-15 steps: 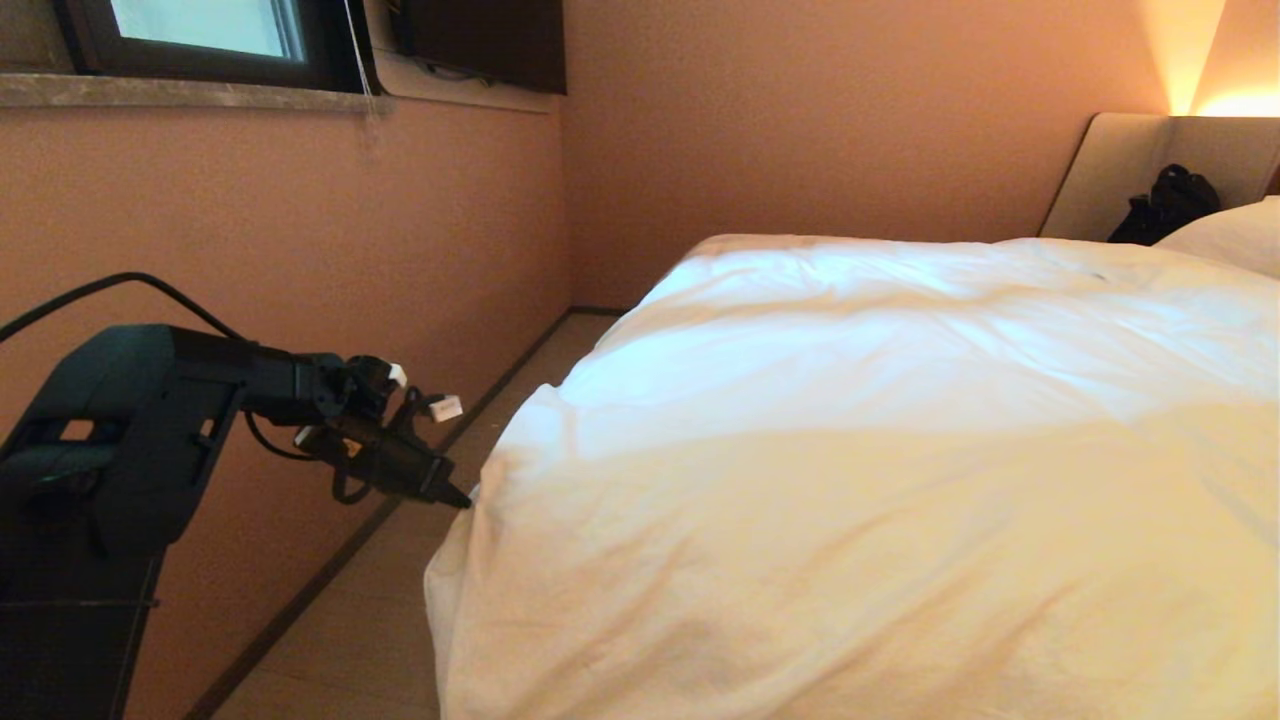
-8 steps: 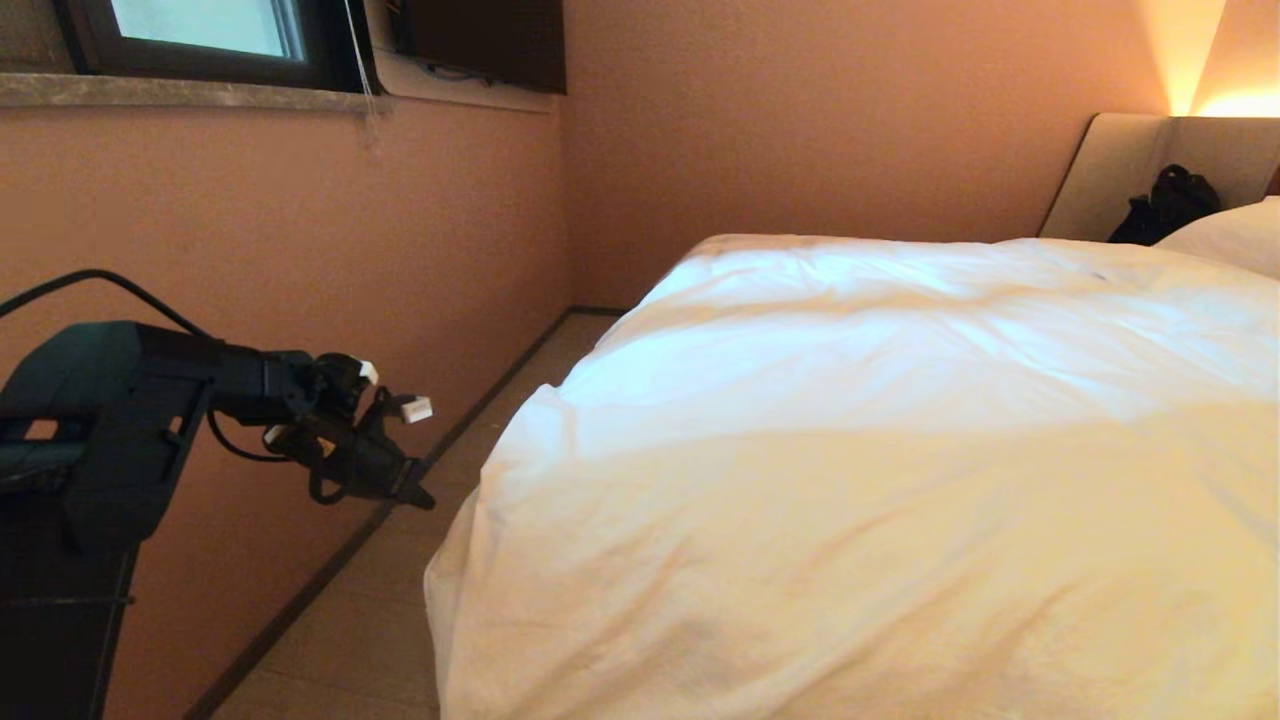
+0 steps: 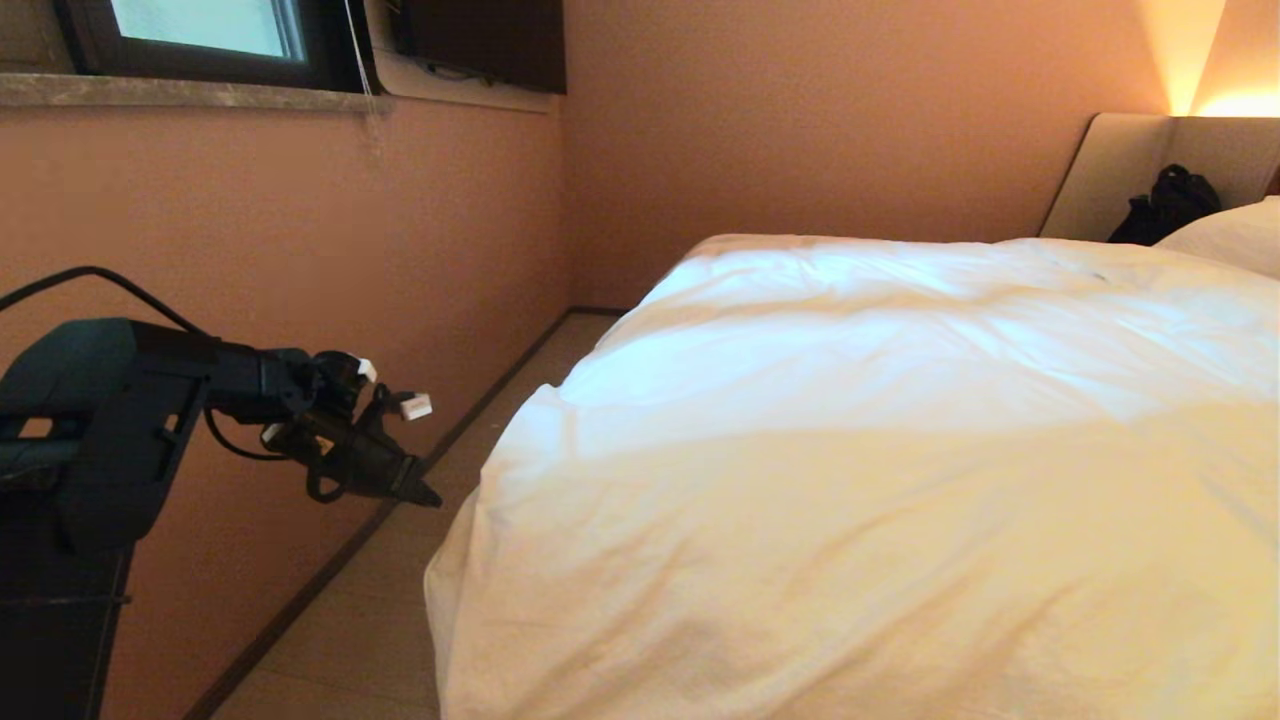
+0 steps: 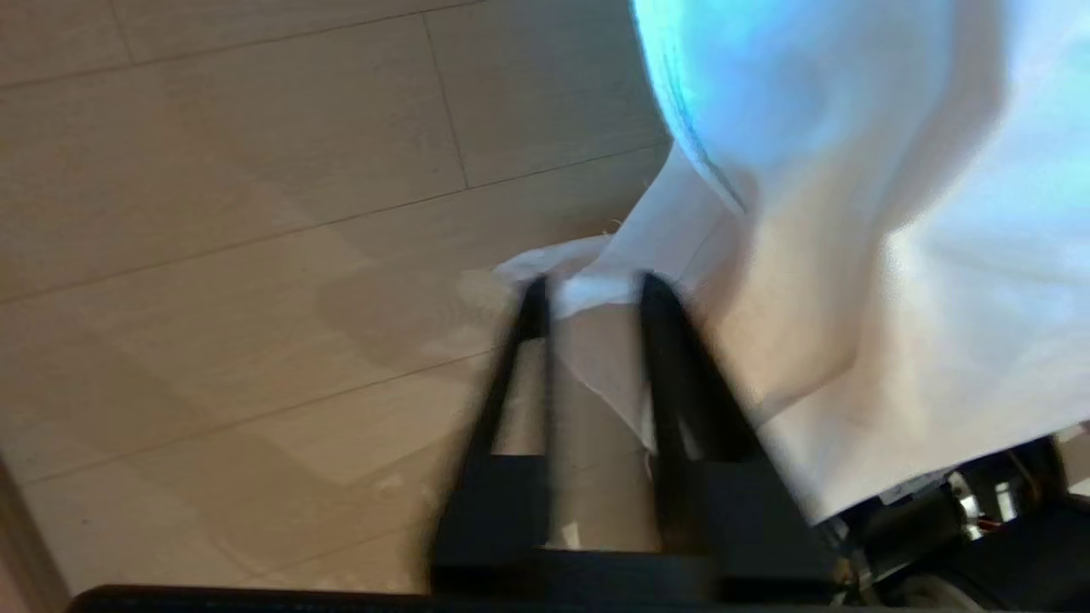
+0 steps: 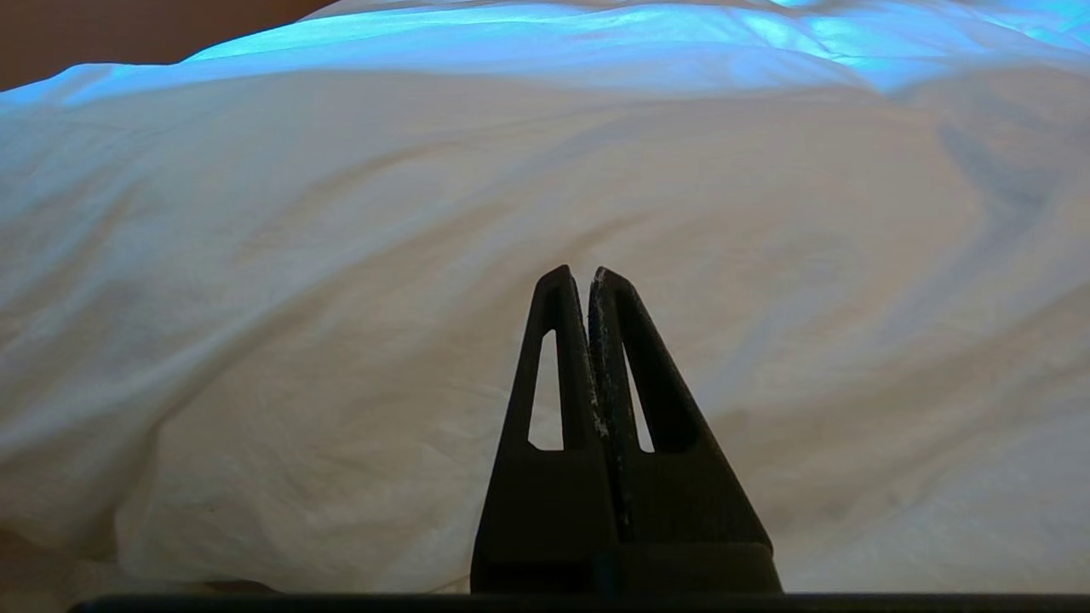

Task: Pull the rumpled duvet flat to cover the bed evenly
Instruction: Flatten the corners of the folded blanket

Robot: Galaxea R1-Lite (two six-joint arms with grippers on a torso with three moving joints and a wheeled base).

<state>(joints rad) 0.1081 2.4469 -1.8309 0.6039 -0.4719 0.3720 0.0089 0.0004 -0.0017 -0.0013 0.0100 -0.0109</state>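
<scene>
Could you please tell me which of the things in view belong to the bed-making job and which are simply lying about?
Belonging to the job:
- puffy white wrinkled cotton duvet
- bed with padded beige headboard
- left pincer, beside the duvet's edge
- right pincer, shut

Just lying about:
- black bag against the headboard
- white pillow
- dark-framed window

The duvet is plain white with no print, glowing warm yellow near the foot and cool bluish farther up. The walls are a flat salmon-brown. The floor is pale beige planks with thin dark seams. The left gripper is black, with small white tags on its wrist; the right gripper is black too. The headboard is beige, with a black bag against it.
</scene>
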